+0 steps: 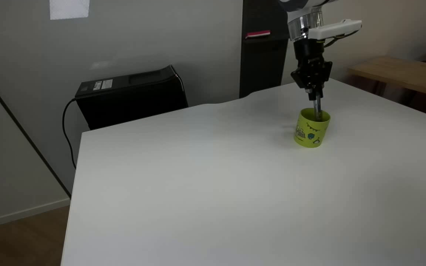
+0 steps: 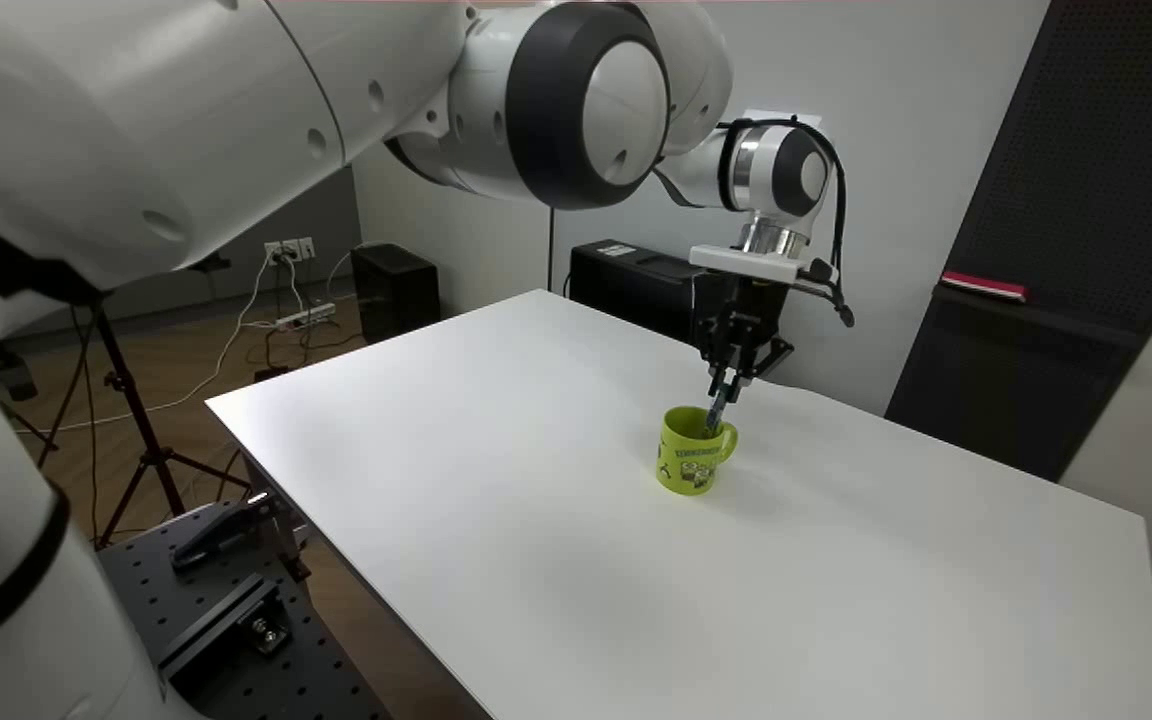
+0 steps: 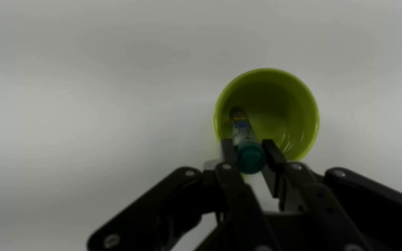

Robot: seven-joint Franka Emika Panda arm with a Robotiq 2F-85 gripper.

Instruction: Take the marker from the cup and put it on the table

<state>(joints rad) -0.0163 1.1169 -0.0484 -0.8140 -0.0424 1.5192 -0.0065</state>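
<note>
I see a big grey wall [image 1: 154, 40] at the back of the room, with a brown floor [image 1: 24, 236] down below. Next comes the wide white counter [image 1: 198, 184]. Its top is flat, and it looks bright in some spots and dim in others. A tall dark panel [image 2: 1046, 200] stands by the wall, past the far edge of the counter. In an exterior view, a light wooden table [image 1: 405, 73] pokes in beyond the counter too.

The white robot arm [image 2: 396, 60] is big. In an exterior view it starts at the left side, high up, and reaches way out over the counter. Then it bends, and its last part points down. The black end of it leans a little.

Right under that end is a yellow-green cup [image 1: 312, 131]. It stands upright on the counter, with little pictures on its side and a handle sticking out. The marker [image 3: 244, 136] is in the cup, leaning to one side. Its low end is down inside, and its green top sticks up above the rim. Just over the rim, the two black fingers [image 3: 273, 153] are pinching the marker near that green top, one on each side of it. I can't tell if the marker touches the bottom of the cup.
</note>
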